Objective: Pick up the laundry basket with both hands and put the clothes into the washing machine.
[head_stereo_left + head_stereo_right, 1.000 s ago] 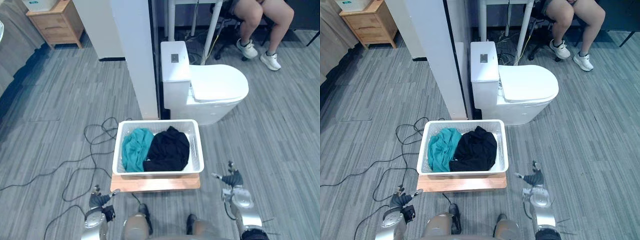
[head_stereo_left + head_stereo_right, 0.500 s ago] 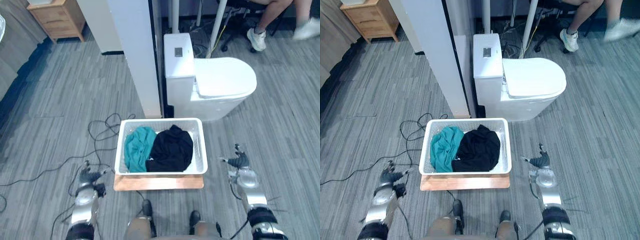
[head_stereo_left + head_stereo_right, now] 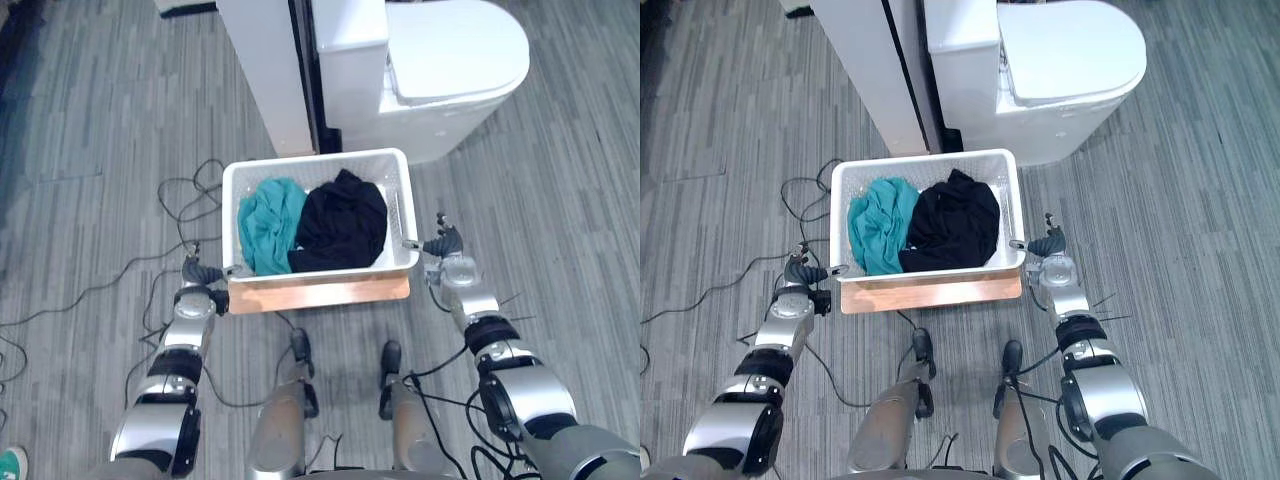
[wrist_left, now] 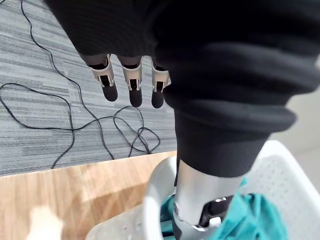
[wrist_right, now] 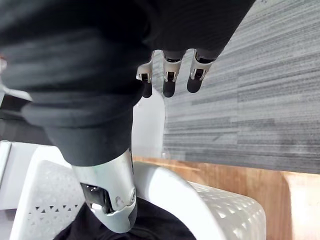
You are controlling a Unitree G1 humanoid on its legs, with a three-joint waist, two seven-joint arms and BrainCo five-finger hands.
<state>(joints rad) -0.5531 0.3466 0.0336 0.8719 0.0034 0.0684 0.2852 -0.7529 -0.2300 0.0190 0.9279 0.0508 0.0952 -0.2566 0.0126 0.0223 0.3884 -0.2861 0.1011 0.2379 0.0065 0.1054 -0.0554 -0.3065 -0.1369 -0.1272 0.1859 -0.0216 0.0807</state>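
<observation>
A white laundry basket [image 3: 312, 159] sits on a wooden board [image 3: 322, 294] on the grey floor. Inside it a teal garment [image 3: 268, 222] lies on the left and a black garment [image 3: 342, 220] on the right. My left hand [image 3: 197, 276] is at the basket's left front corner. In the left wrist view its thumb [image 4: 194, 200] reaches over the rim [image 4: 156, 201] while its fingers [image 4: 131, 86] stay straight outside. My right hand [image 3: 447, 246] is at the right rim, thumb [image 5: 108, 196] over the edge [image 5: 167, 186] and fingers [image 5: 169, 80] straight outside.
A white toilet [image 3: 445, 70] stands just behind the basket. To the toilet's left rises a white partition [image 3: 262, 72]. Black cables [image 3: 168, 216] loop on the floor left of the basket. Open floor lies on both sides.
The camera has tipped down and moved closer. Both hands have come in from the floor beside the board to the basket's two short sides, thumbs now over the rim.
</observation>
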